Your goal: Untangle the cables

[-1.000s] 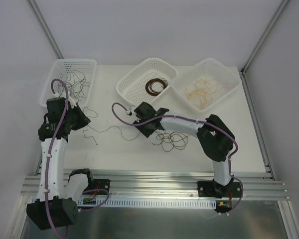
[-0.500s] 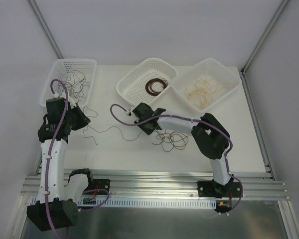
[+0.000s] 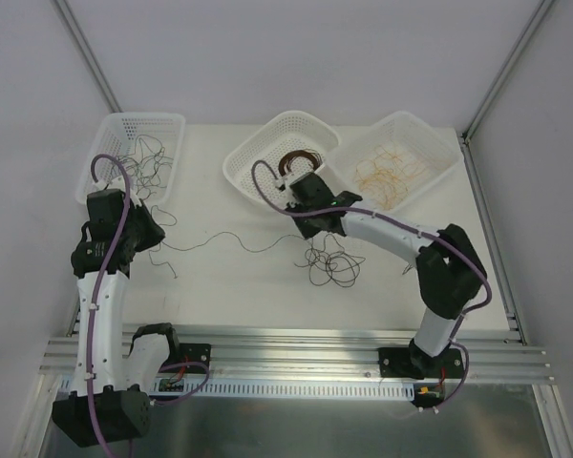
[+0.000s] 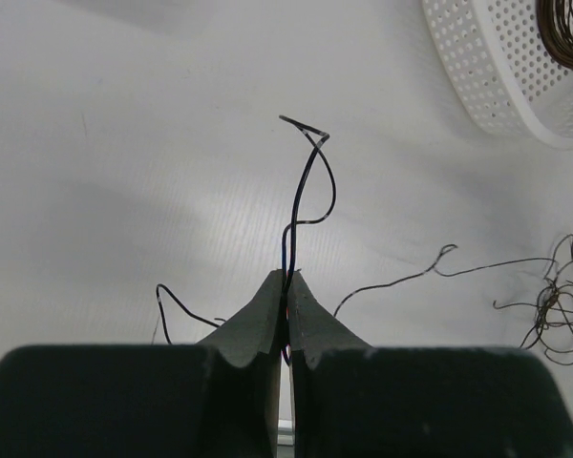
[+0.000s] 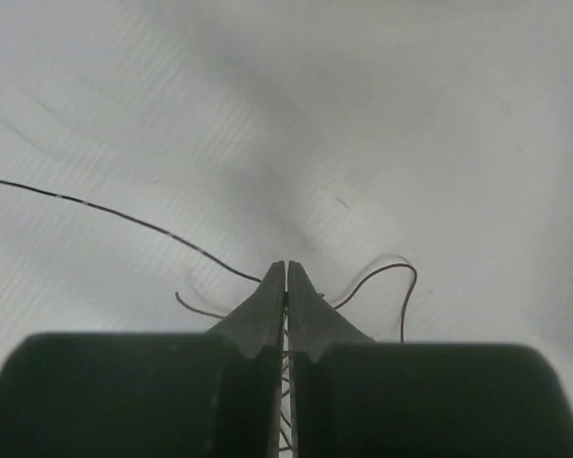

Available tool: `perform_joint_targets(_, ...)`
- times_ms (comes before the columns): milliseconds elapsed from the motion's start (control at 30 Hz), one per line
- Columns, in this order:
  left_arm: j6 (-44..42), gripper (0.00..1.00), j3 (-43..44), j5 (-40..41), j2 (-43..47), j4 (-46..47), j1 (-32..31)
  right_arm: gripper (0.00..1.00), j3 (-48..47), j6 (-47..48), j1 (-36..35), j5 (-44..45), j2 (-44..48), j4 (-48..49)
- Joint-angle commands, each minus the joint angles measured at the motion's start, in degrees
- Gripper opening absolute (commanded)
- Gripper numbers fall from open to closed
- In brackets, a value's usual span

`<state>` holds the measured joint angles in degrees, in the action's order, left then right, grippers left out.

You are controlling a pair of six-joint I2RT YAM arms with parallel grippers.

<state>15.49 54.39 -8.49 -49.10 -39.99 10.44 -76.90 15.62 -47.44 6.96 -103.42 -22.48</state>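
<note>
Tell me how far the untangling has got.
Done: brown coil in the middle basket, tan wires in the right basket. In hand: left claw shut on a black cable, right claw shut on the tangle. Left: that tangle, unseparated.

Thin dark tangled cables [image 3: 329, 267] lie on the white table [image 3: 239, 286], before the middle white mesh basket [image 3: 237, 170], right of my left pincer [image 4: 286, 280].
</note>
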Motion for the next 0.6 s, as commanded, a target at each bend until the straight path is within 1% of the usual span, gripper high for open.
perform_joint_targets(0,-1.2,0.0,1.5,4.0,1.2,-1.2,-0.4,0.01,2.0,-8.3,7.3,-5.4,8.0,0.5)
perform_joint_targets(33,-1.2,0.0,1.7,4.3,1.3,-1.4,-0.4,0.01,2.6,-10.2,11.0,-6.4,9.1,0.2)
perform_joint_targets(67,-1.2,0.0,2.0,4.5,1.3,-1.6,-0.4,0.01,3.7,-12.0,13.0,-7.0,9.9,0.2)
perform_joint_targets(100,-1.2,0.0,2.2,5.0,1.7,-1.8,-0.4,0.01,4.3,-13.8,14.8,-9.4,11.4,0.0)
perform_joint_targets(133,-1.4,0.0,2.5,6.3,1.9,-2.3,-0.4,0.01,4.8,-18.1,18.6,-9.9,11.9,-0.6)
perform_joint_targets(200,-1.7,0.0,3.4,8.2,2.5,-3.0,-0.4,0.01,6.8,-22.3,22.5,-10.9,13.1,-1.2)
perform_joint_targets(233,-1.9,0.0,3.8,10.3,2.7,-3.7,-0.3,0.01,7.6,-25.5,26.3,-11.4,14.0,-1.6)
perform_joint_targets(300,-2.1,0.0,4.6,11.9,3.1,-4.4,-0.4,0.01,9.7,-28.1,31.0,-13.1,15.1,-1.7)
perform_joint_targets(433,-2.6,0.0,5.7,13.5,3.7,-5.3,-0.3,0.01,11.3,-30.9,35.5,-12.8,16.1,-3.5)
perform_joint_targets(567,-3.4,0.0,8.6,18.6,4.5,-6.9,-0.4,0.01,13.8,-34.4,39.5,-13.2,17.8,-4.1)
